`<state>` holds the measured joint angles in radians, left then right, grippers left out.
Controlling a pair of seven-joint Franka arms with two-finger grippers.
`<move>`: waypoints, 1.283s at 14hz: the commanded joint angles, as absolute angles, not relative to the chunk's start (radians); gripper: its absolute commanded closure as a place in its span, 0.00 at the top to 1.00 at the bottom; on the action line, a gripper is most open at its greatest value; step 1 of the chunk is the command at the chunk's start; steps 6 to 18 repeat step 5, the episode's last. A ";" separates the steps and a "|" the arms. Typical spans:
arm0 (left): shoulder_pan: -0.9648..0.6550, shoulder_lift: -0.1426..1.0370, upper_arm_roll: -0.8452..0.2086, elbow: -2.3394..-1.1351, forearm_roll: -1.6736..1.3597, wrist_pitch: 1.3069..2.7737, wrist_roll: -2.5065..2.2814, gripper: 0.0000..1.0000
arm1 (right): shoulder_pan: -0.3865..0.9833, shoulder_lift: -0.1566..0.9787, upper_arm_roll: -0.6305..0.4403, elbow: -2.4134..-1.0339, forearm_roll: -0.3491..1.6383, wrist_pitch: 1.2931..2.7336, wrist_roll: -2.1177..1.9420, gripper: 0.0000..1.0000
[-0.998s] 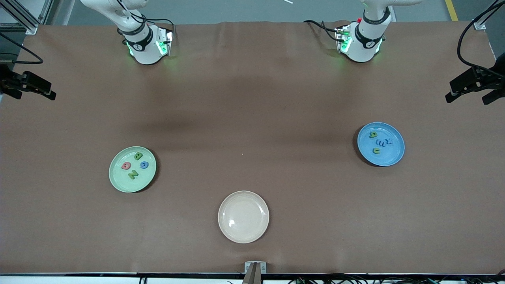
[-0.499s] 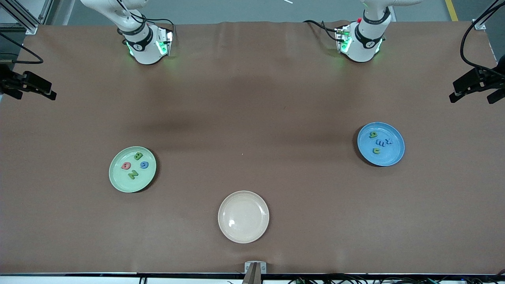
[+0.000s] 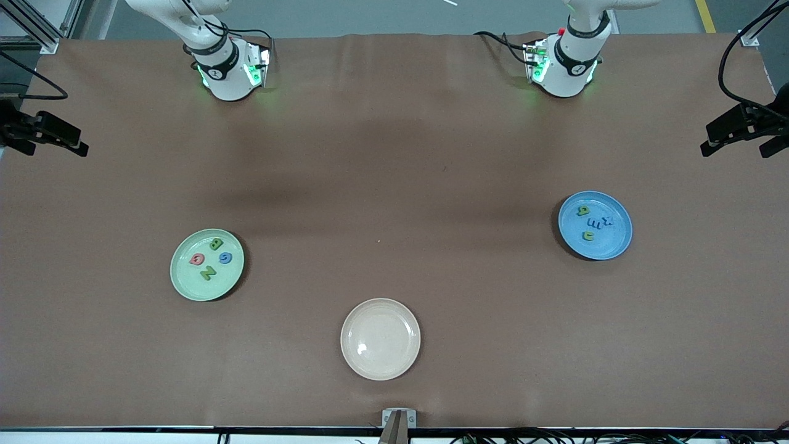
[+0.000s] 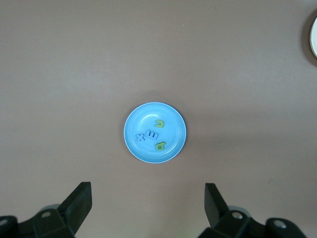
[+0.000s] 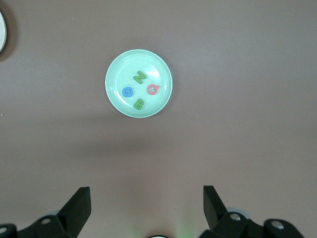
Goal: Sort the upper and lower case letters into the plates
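All eight letters sit sorted: four in the mint plate (image 3: 207,264) at 8 o'clock on the table, four in the blue plate (image 3: 595,225) at 3 o'clock. The left gripper (image 4: 148,208) and right gripper (image 5: 146,207) hang high over their plates, each spread wide and empty, neither nearer to any piece left to move

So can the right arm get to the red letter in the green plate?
Probably yes. The right gripper hangs open high above the table, and the red letter lies uncovered in the green plate toward that arm's end, though other letters lie close beside it.
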<state>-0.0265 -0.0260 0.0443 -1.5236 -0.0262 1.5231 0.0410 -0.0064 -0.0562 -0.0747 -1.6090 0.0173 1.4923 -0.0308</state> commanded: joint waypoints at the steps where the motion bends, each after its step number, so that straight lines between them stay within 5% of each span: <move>1: -0.026 -0.054 0.041 -1.545 -0.009 1.516 0.048 1.00 | -0.017 -0.095 -0.069 -1.652 0.034 1.505 -0.043 1.00; 18: -0.026 -0.054 0.041 -1.545 -0.011 1.516 0.048 1.00 | -0.017 -0.095 -0.069 -1.654 0.034 1.502 -0.043 1.00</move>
